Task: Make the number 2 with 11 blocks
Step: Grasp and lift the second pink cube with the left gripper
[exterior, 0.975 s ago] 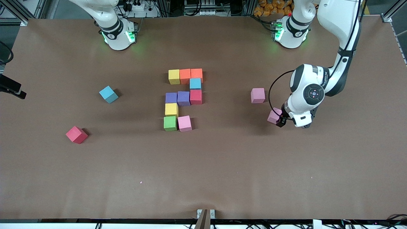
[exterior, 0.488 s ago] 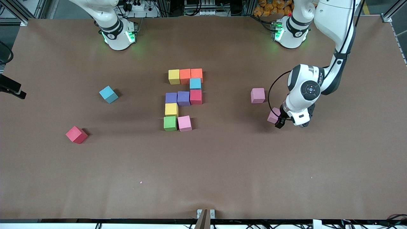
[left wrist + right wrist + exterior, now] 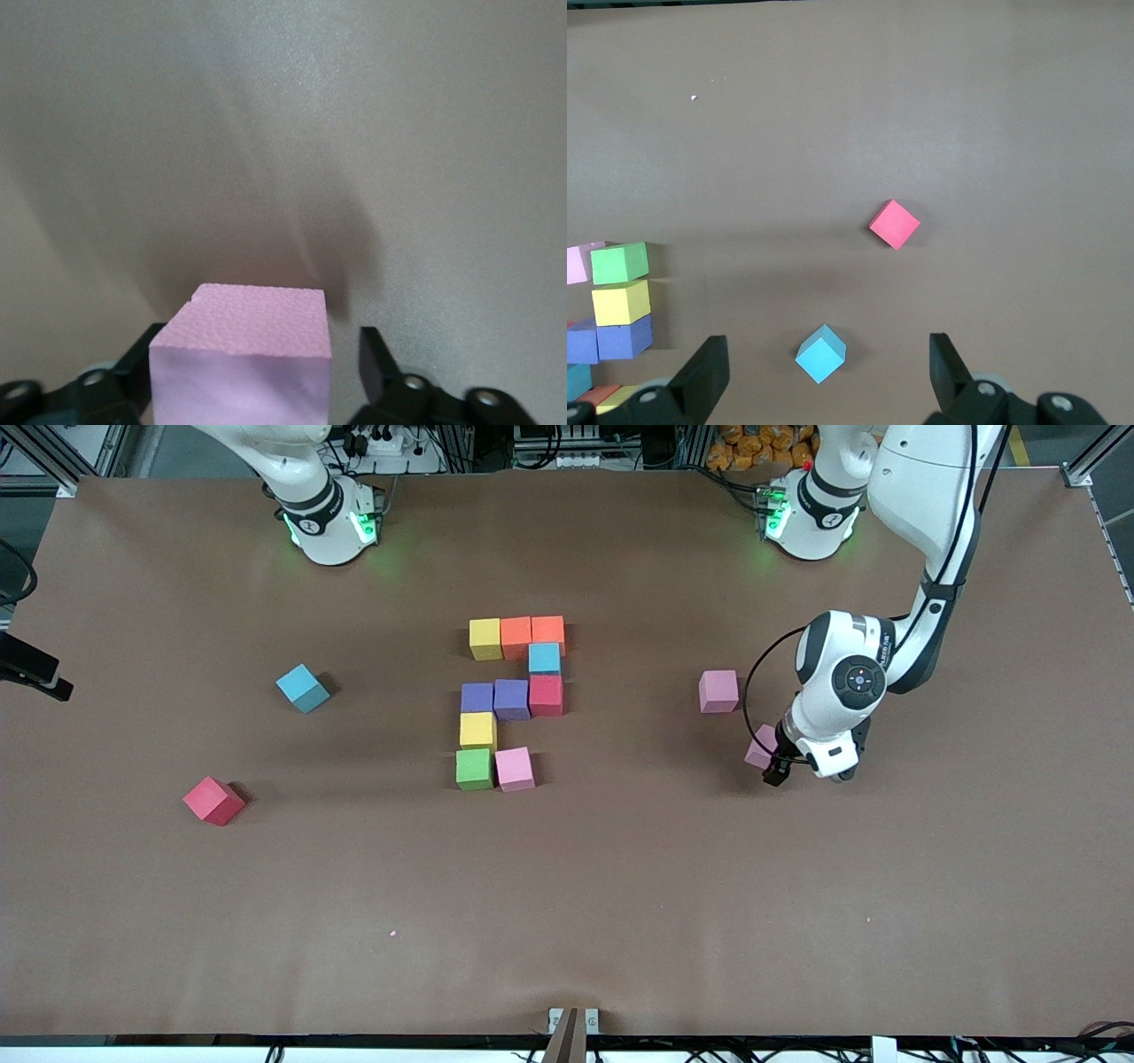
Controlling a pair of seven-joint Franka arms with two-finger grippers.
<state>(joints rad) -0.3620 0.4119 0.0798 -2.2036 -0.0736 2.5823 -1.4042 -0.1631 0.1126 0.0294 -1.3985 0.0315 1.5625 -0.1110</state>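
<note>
10 blocks sit in the number 2 (image 3: 511, 701). Left tool (image 3: 257, 376) straddles the pink block (image 3: 759, 747), jaws not yet clamped; it should close squarely before lifting. Right tool (image 3: 824, 381) waits released, high above the desk (image 3: 620, 886).

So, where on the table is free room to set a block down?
Bare brown table spans everything nearer the camera than the green block and red block. It is crowded around the unfinished digit and where the left gripper straddles a pink block.
</note>
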